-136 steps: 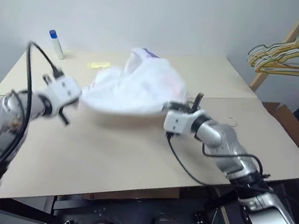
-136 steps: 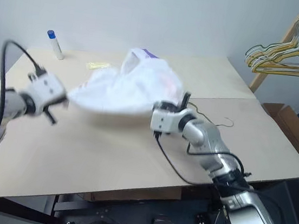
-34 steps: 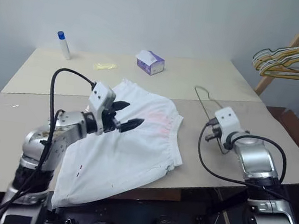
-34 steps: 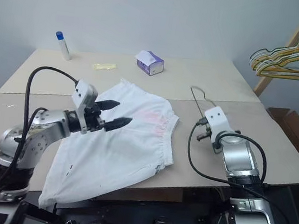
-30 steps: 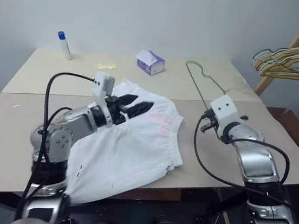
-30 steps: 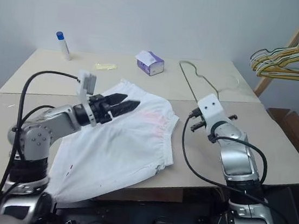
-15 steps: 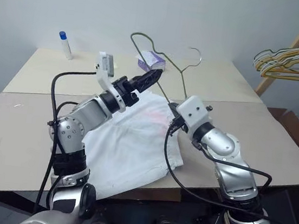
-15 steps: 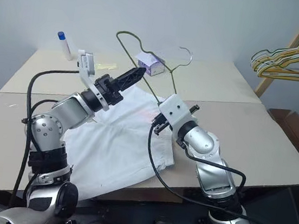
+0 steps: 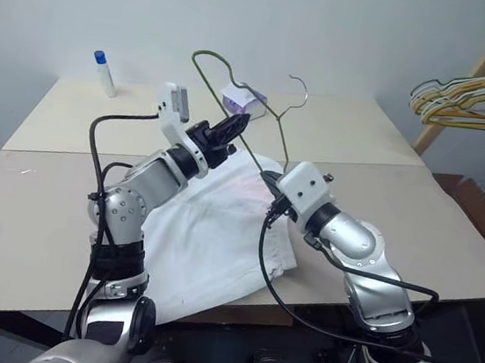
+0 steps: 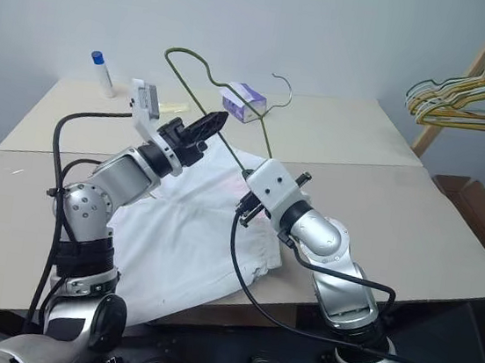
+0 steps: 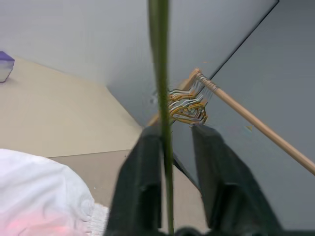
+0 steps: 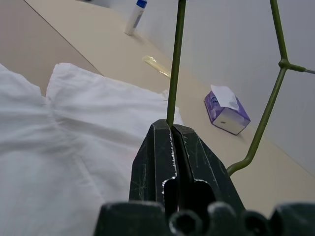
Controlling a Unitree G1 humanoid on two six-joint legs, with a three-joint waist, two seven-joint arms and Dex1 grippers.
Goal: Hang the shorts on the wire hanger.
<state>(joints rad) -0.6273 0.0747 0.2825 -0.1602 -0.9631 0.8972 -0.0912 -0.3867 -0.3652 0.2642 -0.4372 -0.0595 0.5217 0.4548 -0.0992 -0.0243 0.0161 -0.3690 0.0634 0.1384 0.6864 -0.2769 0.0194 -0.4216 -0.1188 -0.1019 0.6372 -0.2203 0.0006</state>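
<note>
The table point(image 9: 416, 212) – two pale beige boards set edge to edge – carries everything. The shorts point(image 9: 219, 232) lie spread flat across its middle and near edge, white with a faint pink print, one leg trailing off toward seven o'clock; nothing is threaded through them and no gripper is on the cloth.

Above the shorts, toward twelve o'clock from their waistband, the wire hanger point(image 9: 211, 61) is held up off the table, tilted, its hook point(image 9: 300, 84) curling toward one o'clock. The right gripper point(image 12: 172, 129) is clamped tight on one wire of it, the thin olive rod rising straight from between the closed fingers in the right wrist view. The left gripper point(image 9: 228, 129) has its black fingers around the hanger's long straight side – in the left wrist view the wire point(image 11: 160, 88) runs against the inner face of one finger point(image 11: 142, 177), with a small gap to the other, so it reads as still closing on the wire rather than shut.

At the far side sit the smaller things: a purple-and-white tissue box point(image 9: 242, 99) at twelve o'clock behind the hanger, a white bottle with a blue cap point(image 9: 104, 72) at ten o'clock. A wooden rack of yellow and green hangers point(image 9: 470, 90) stands off the table at two o'clock.

As I judge it, the hanger is picked up and held by the right hand alone, the left about to close on it; getting the shorts onto it is all still to do.
</note>
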